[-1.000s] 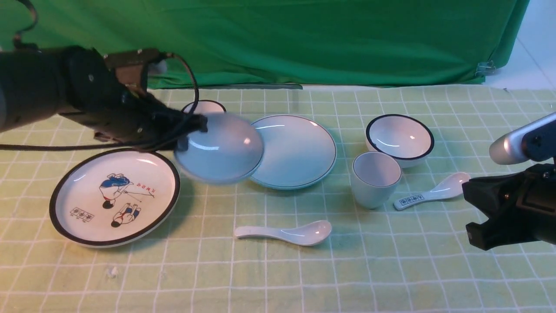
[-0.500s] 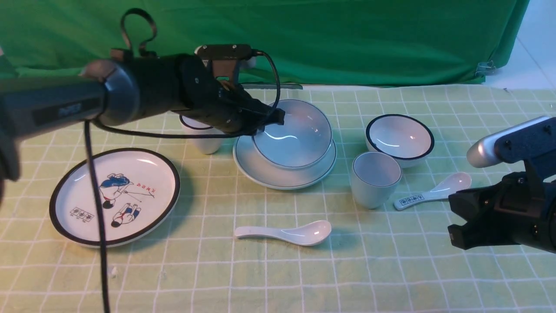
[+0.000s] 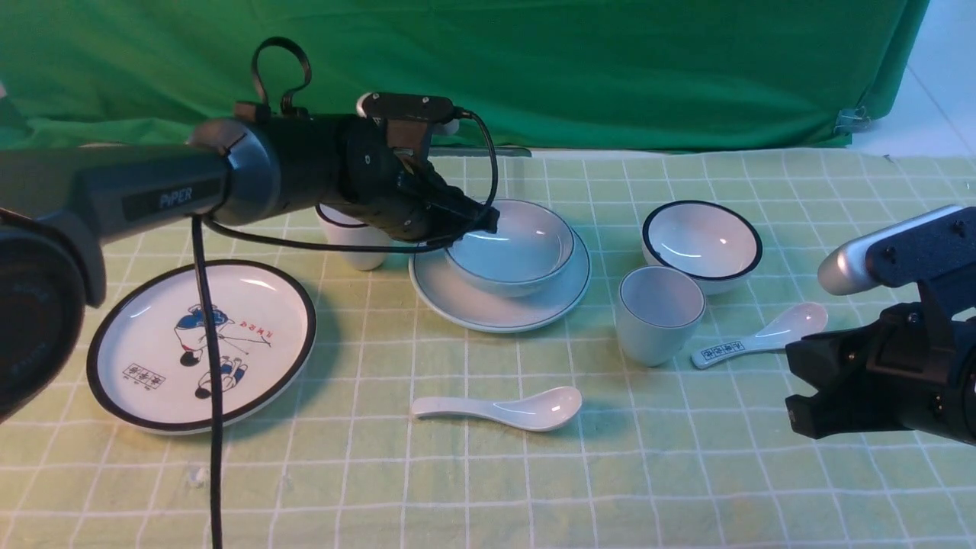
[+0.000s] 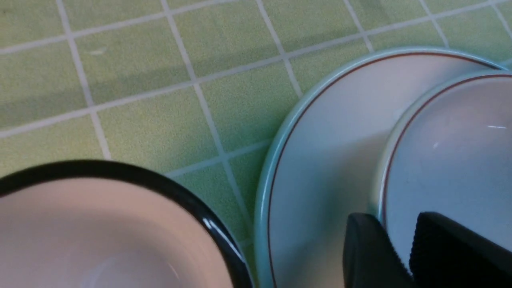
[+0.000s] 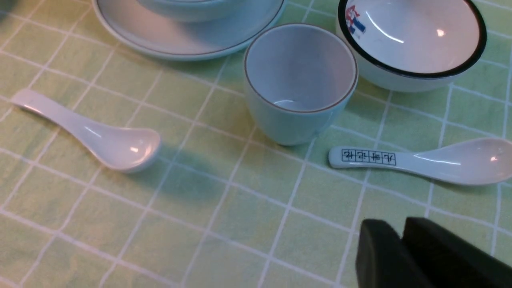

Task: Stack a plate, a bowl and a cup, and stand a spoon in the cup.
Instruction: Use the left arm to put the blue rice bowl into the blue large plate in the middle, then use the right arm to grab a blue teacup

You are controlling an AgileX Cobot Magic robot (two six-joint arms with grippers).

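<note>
From the front, the left arm (image 3: 305,171) hides most of the black-rimmed cup (image 3: 360,248) and the bowl (image 3: 526,244) rim where the left fingers (image 4: 370,256) sit; whether they pinch it cannot be told. The right arm (image 3: 892,366) runs off the picture's edge. The right fingers (image 5: 380,256) are in view, any gap between them unclear. The labelled spoon (image 3: 751,343) print is too small to read.
</note>
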